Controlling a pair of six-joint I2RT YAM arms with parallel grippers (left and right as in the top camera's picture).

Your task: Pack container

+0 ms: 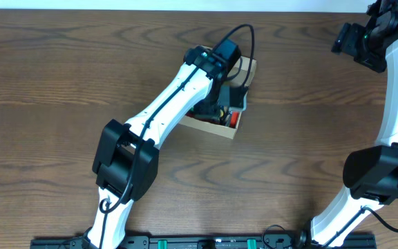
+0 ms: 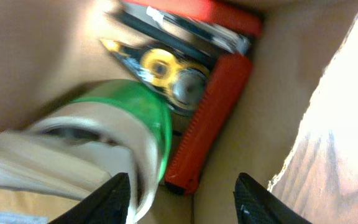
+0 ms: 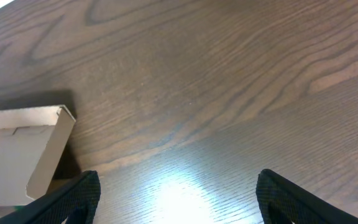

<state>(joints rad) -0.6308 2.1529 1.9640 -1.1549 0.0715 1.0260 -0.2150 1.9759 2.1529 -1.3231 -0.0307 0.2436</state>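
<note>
The container (image 1: pixel 211 126), a tan cardboard box, sits at the table's middle, mostly under my left arm. My left gripper (image 1: pixel 220 105) reaches down into it. In the left wrist view the left gripper (image 2: pixel 185 202) is open and holds nothing, just above the box's inside wall (image 2: pixel 272 93). In the box lie a round item with a green outside and a white rim, a red ridged item (image 2: pixel 213 118), a yellow and black tape dispenser (image 2: pixel 160 65) and another red item (image 2: pixel 207 12). My right gripper (image 1: pixel 352 41) is open and empty, far right at the back. Its wrist view shows the right gripper (image 3: pixel 176 199) above bare table.
The box's open flap lid (image 3: pixel 23 149) shows at the left of the right wrist view, and its tan edge (image 1: pixel 250 69) shows in the overhead view. The dark wooden table (image 1: pixel 61 83) surrounds the box.
</note>
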